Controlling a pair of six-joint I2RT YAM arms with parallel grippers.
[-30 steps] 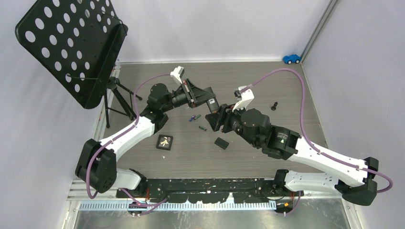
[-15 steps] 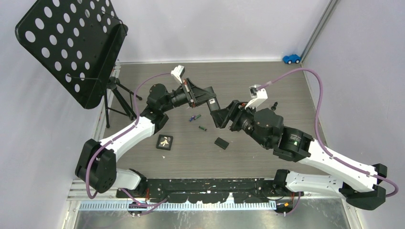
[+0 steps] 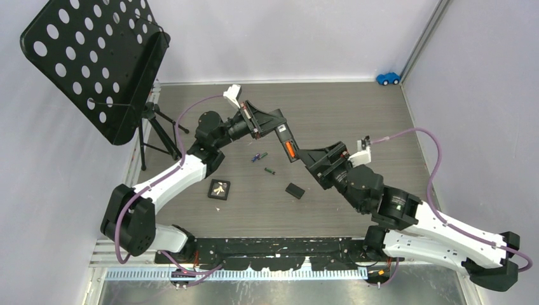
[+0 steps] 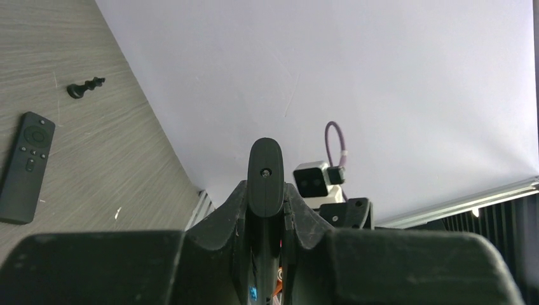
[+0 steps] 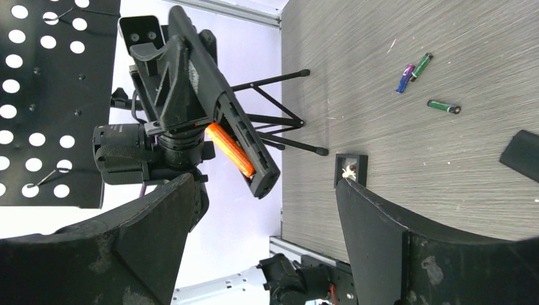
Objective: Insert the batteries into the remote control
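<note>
Remote control [image 5: 254,159] hangs in the air over the grey wood-grain table [image 3: 381,121], the widest surface in my views. Next in bulk is the perforated black music stand [image 3: 95,63], tilted on its tripod at the far left corner. My left gripper [image 4: 266,203] is clamped on the remote control, one finger on each broad face, and holds it tilted with its open compartment facing the right wrist camera. My right gripper [image 5: 264,197] has its jaws spread wide and empty; it sits close to the remote's lower end without touching it. A second remote [image 4: 25,166] lies flat on the table, buttons up, seen only from the left wrist. The black cover plate [image 3: 294,190] lies on the table below the lifted remote, and a small square black tile [image 3: 219,189] sits further left. An orange battery [image 5: 230,148] lies lengthwise in the open compartment. On the table under the grippers, a blue battery [image 5: 404,77] and a dark green battery [image 5: 421,65] lie nearly end to end, with another green battery [image 5: 443,107] just apart from them. A black chess piece [image 4: 84,89] lies tipped over beyond the second remote.
</note>
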